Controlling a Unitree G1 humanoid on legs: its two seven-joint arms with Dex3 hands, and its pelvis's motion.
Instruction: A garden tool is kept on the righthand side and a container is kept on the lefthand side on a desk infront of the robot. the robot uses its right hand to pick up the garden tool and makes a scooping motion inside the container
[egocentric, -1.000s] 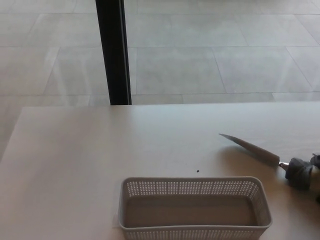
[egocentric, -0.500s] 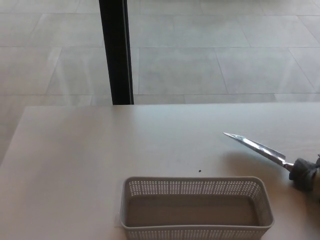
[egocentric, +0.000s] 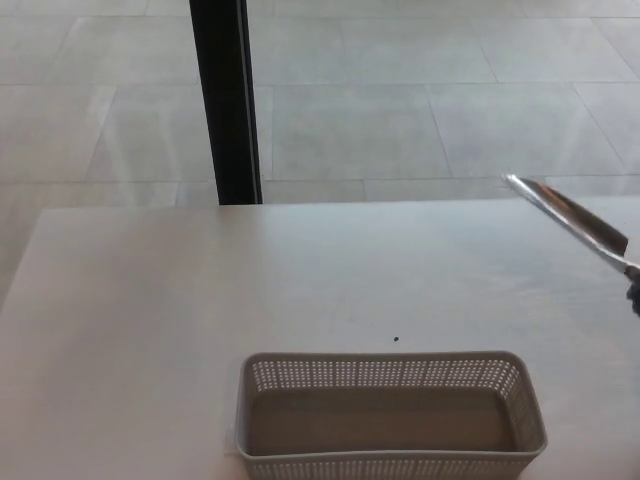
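Trowel (egocentric: 570, 215) raised at right edge; hand and fingers unseen, cannot tell. Next: tip blade down into basket (egocentric: 530, 415).

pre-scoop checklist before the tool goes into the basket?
1. Garden tool off the desk, blade in the air at right: ok.
2. Right hand's hold on the handle: cannot tell, out of frame.
3. Basket upright, opening facing up: ok.
4. Basket interior empty: ok.
5. Blade tip over the basket: not ok, it is beyond and right of it.
6. Left hand clear of the path: none in view.
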